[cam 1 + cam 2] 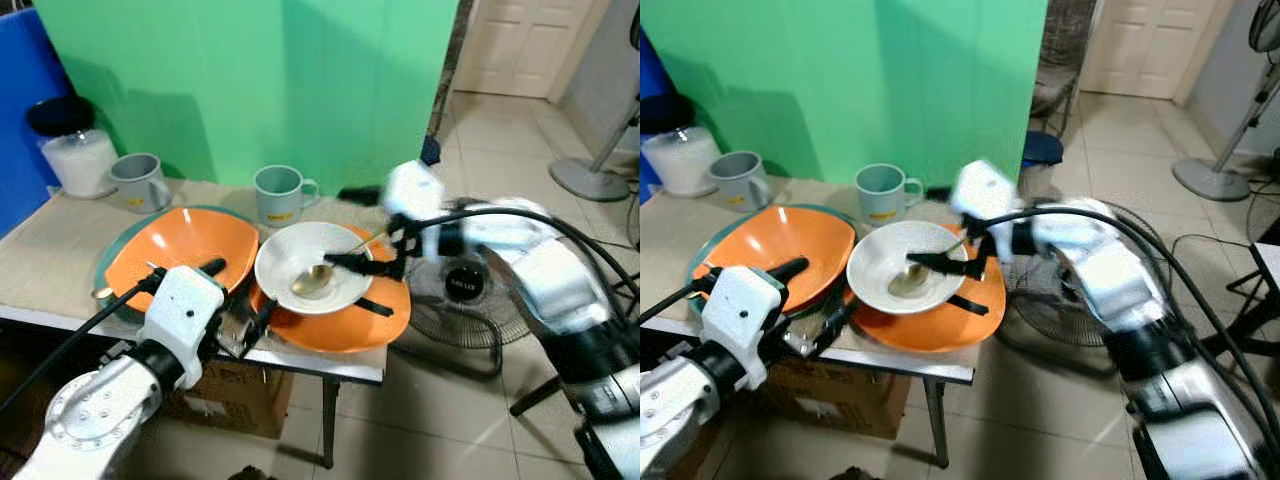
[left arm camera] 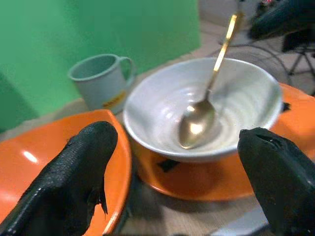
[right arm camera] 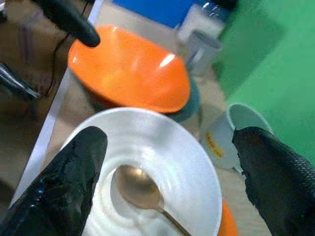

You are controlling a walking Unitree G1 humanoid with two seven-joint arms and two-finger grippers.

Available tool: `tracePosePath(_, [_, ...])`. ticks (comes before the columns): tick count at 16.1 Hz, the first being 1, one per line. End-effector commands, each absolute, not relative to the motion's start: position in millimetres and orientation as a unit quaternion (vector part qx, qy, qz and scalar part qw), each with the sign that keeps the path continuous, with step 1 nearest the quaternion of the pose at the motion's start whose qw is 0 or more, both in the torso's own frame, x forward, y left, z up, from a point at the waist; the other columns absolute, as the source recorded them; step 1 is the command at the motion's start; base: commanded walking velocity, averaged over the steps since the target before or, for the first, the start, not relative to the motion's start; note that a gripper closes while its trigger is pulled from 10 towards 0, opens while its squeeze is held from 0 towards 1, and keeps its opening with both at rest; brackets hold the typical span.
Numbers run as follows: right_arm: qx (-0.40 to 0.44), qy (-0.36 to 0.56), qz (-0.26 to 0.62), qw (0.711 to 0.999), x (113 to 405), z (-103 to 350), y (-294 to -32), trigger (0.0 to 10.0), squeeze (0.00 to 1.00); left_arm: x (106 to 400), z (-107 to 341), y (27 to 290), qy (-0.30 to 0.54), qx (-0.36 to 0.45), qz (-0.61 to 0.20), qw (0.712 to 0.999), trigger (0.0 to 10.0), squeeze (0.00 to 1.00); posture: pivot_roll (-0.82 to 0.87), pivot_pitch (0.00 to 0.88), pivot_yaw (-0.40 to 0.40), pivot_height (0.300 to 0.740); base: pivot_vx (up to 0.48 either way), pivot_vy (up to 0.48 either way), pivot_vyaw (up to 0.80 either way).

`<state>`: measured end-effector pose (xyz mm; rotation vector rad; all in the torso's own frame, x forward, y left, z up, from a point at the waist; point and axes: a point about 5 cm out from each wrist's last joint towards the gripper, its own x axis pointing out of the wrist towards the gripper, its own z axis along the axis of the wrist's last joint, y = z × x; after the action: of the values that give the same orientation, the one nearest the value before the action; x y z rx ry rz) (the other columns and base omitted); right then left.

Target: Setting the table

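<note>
Right gripper (image 1: pixel 372 262) spread open over white bowl (image 1: pixel 285 262) with gold spoon (image 1: pixel 318 277), left gripper (image 1: pixel 240 300) open nearby, mugs (image 1: pixel 280 192) behind

my right end effector (image 1: pixel 372 266) hangs spread over the white bowl (image 1: pixel 285 262), the spoon (image 1: pixel 318 277) handle rising just beside it. the orange bowl (image 1: pixel 185 245) crowds the left, a mug (image 1: pixel 280 194) stands behind; bare desk (image 1: pixel 50 255) lies far left.
</note>
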<state>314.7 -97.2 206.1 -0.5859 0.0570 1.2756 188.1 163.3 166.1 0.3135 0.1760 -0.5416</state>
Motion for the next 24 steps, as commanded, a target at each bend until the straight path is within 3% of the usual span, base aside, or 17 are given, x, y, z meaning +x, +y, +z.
tracePosePath(1, [-0.308, 0.038, 0.6, 0.738, 319.2, 204.6, -90.3, 10.0, 0.0, 186.7, 171.9, 164.1, 0.083, 0.158, -0.283, 0.942, 10.0, 0.0, -0.06, 0.0, 0.028, 0.74, 0.0, 0.0, 0.0])
tracePosePath(5, [-0.387, 0.088, 0.607, 0.689, 335.1, 184.9, -64.9, 10.0, 0.0, 182.1, 171.4, 161.7, 0.097, 0.162, -0.315, 0.93, 10.0, 0.0, -0.06, 0.0, 0.021, 0.74, 0.0, 0.0, 0.0])
tracePosePath(8, [-0.413, 0.102, 0.608, 0.67, 338.7, 177.3, -53.0, 10.0, 0.0, 177.5, 170.0, 161.3, 0.102, 0.163, -0.323, 0.927, 10.0, 0.0, -0.06, 0.0, 0.014, 0.74, 0.0, 0.0, 0.0])
tracePosePath(10, [-0.448, 0.111, 0.6, 0.653, 345.2, 173.8, -47.1, 3.0, 0.0, 174.0, 169.9, 161.9, 0.107, 0.163, -0.328, 0.924, 10.0, 0.0, -0.05, 0.0, 0.005, 0.74, 0.0, 0.0, 0.0])
tracePosePath(11, [-0.45, 0.114, 0.599, 0.652, 346.2, 173.7, -46.4, 3.0, 0.0, 173.4, 170.0, 161.8, 0.108, 0.163, -0.329, 0.924, 10.0, 0.0, -0.05, 0.0, 0.004, 0.74, 0.0, 0.0, 0.0])
tracePosePath(12, [-0.458, 0.121, 0.599, 0.646, 347.3, 173.8, -46.8, 0.7, 0.0, 171.7, 169.7, 161.5, 0.11, 0.163, -0.331, 0.923, 10.0, 0.0, -0.05, 0.0, 0.0, 0.74, 0.0, 0.0, 0.0])
tracePosePath(13, [-0.467, 0.126, 0.597, 0.64, 349.5, 173.9, -47.6, 0.0, 0.0, 170.6, 169.4, 161.5, 0.112, 0.162, -0.333, 0.922, 10.0, 0.0, -0.05, 0.0, 0.0, 0.74, 0.0, 0.0, 0.0])
tracePosePath(18, [-0.525, 0.148, 0.581, 0.604, 359.3, 179.0, -56.2, 0.0, 0.0, 167.9, 168.2, 159.7, 0.12, 0.16, -0.345, 0.917, 10.0, 0.0, -0.06, 0.0, 0.0, 0.74, 0.0, 0.0, 0.0])
tracePosePath(20, [-0.544, 0.161, 0.579, 0.585, 360.5, 179.4, -58.3, 3.6, 0.0, 167.6, 167.8, 159.6, 0.123, 0.16, -0.349, 0.915, 10.0, 0.0, -0.06, 0.0, 0.002, 0.74, 0.0, 0.0, 0.0])
tracePosePath(21, [-0.547, 0.164, 0.58, 0.582, 360.4, 179.3, -58.6, 3.6, 0.0, 167.4, 167.6, 159.6, 0.124, 0.16, -0.35, 0.915, 10.0, 0.0, -0.06, 0.0, 0.002, 0.74, 0.0, 0.0, 0.0])
tracePosePath(22, [-0.557, 0.168, 0.578, 0.572, 360.5, 178.8, -59.0, 4.2, 0.0, 167.0, 167.5, 159.3, 0.126, 0.16, -0.351, 0.914, 10.0, 0.0, -0.06, 0.0, 0.003, 0.74, 0.0, 0.0, 0.0])
tracePosePath(23, [-0.56, 0.169, 0.579, 0.567, 360.4, 178.3, -58.6, 4.1, 0.0, 167.0, 167.4, 159.3, 0.127, 0.159, -0.352, 0.914, 10.0, 0.0, -0.06, 0.0, 0.002, 0.74, 0.0, 0.0, 0.0])
tracePosePath(24, [-0.564, 0.173, 0.583, 0.559, 359.4, 177.1, -57.7, 2.4, 0.0, 167.0, 167.1, 159.1, 0.129, 0.159, -0.355, 0.912, 10.0, 0.0, -0.06, 0.0, 0.002, 0.74, 0.0, 0.0, 0.0])
